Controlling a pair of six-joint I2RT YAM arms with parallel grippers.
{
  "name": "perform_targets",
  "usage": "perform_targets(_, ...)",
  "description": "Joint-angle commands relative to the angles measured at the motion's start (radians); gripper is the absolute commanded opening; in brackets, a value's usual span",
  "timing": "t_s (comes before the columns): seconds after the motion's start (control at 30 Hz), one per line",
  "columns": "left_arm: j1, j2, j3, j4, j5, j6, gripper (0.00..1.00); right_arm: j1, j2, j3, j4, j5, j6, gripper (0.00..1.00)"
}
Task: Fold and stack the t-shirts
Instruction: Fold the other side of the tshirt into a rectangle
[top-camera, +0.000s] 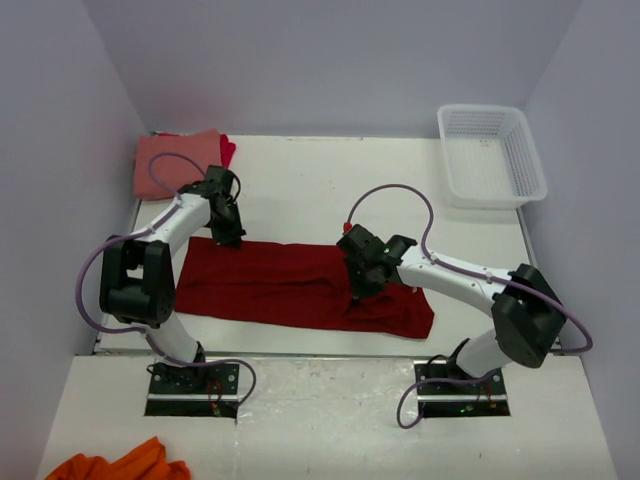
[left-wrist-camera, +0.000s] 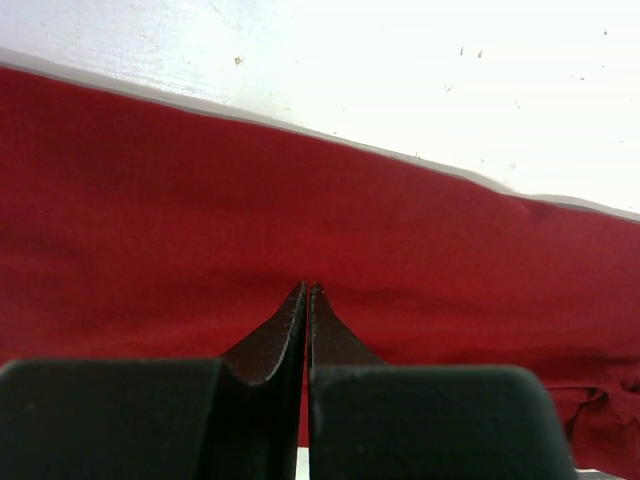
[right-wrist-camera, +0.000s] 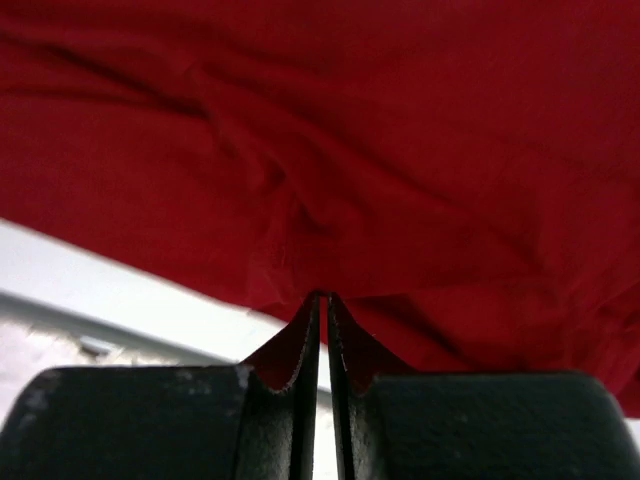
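The dark red shirt (top-camera: 300, 285) lay flat on the table (top-camera: 320, 190) as a long band, its far edge straight and its near right end bulging out.

The left gripper (top-camera: 234, 238) stood at the shirt's far left corner. Its fingers (left-wrist-camera: 272, 345) were closed to a hairline slit with the tips above the cloth (whether any fold was caught between them could not be told).

The right gripper (top-camera: 354, 298) stood right of the shirt's middle, by its near edge. Its fingers (right-wrist-camera: 282, 360) were pressed together on nothing, above the creased fabric.

The salmon-pink shirt (top-camera: 175, 162) lay folded beyond the dark red shirt's left end, well apart, with a brighter red shirt (top-camera: 228, 150) showing at its right edge. A white basket (top-camera: 492, 155) sat well beyond the dark red shirt's right end.
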Motion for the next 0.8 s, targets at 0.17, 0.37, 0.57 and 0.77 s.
perform_targets(0.17,-0.004,-0.048,-0.010,-0.010,-0.043,0.038,0.00,-0.060,0.067,0.065,0.057,0.010,-0.126,0.47)
perform_targets(0.37,-0.004,-0.027,-0.004,0.004,-0.005,0.030,0.00,-0.060,0.035,0.022,0.089,-0.044,-0.107,0.51)
perform_targets(0.57,-0.004,-0.025,-0.006,0.012,0.010,0.025,0.00,-0.060,0.024,0.008,0.110,-0.087,-0.115,0.50)
perform_targets(0.77,-0.004,-0.035,-0.009,0.006,0.002,0.033,0.00,-0.060,0.050,0.012,0.136,-0.107,-0.117,0.45)
